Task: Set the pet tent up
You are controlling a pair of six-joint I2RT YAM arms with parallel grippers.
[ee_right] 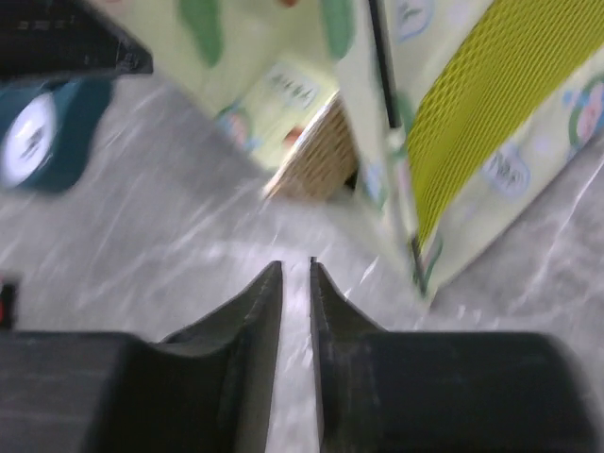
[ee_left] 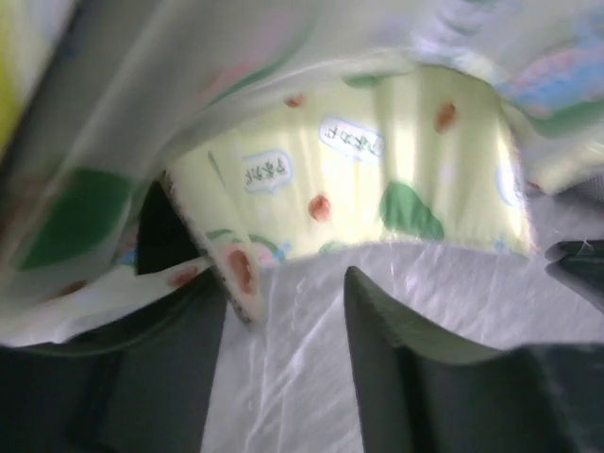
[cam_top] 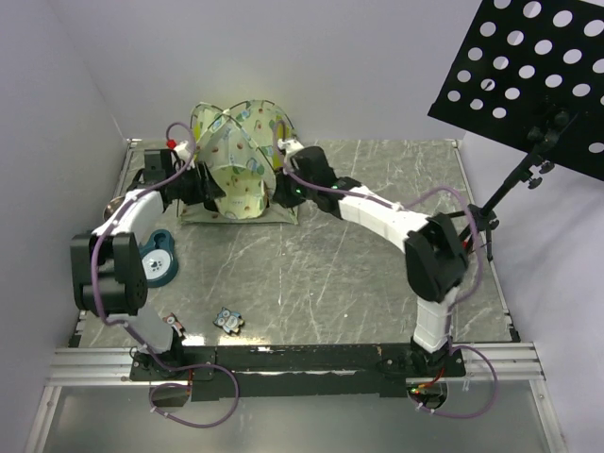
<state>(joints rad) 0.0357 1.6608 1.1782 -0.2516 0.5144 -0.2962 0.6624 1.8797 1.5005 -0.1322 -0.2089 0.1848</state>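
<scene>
The pet tent stands as a small dome at the back of the table, cream fabric with an avocado print and lime-yellow mesh panels. My left gripper is at its left side and my right gripper at its right side. In the left wrist view the left gripper is open low over the table, with the tent's printed fabric draped above it and a fabric edge beside its left finger. The right gripper is open only by a narrow gap. It holds nothing and sits just left of the tent's corner.
A teal round object lies on the marble table left of centre. Two small items lie near the front edge. A black perforated music stand hangs over the back right corner. White walls close in the table.
</scene>
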